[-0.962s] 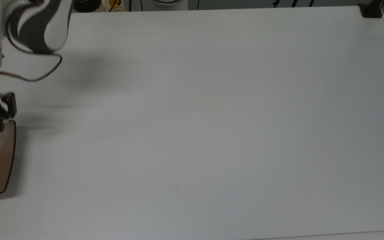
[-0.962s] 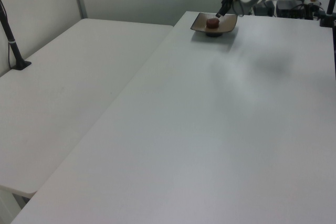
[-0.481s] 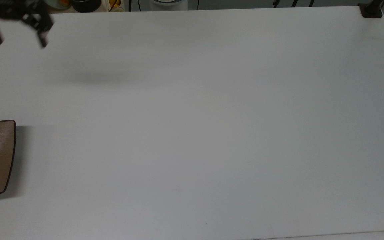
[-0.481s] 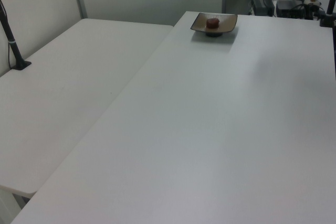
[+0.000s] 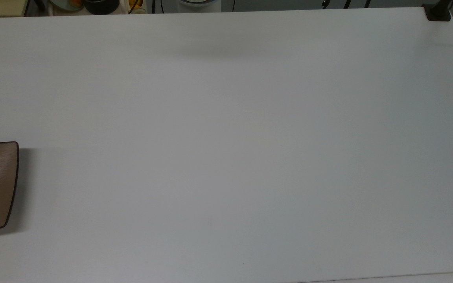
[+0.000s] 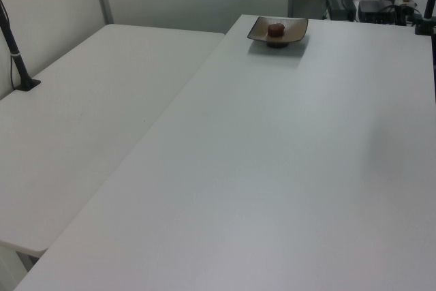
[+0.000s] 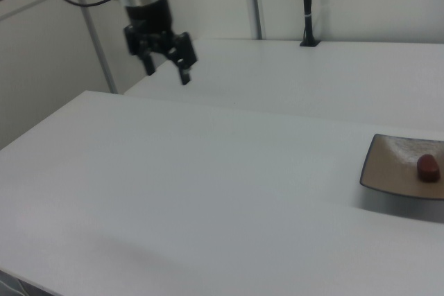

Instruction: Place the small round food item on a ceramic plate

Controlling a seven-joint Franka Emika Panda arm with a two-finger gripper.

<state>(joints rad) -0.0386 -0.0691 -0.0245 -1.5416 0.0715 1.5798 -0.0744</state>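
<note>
Now glossy reddish-brown food item (image 6: 276, 29) on tan plate (image 6: 294, 31).

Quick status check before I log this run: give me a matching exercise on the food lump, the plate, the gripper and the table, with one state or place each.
Things:
1. food lump
2. plate
3. gripper
4. table

States:
A. open, raised above the table, holding nothing
B. white, carrying the plate
C. tan-brown, near the table's edge
D. reddish-brown, lying on the plate

Pairs: 1-D, 2-C, 3-A, 4-B
</note>
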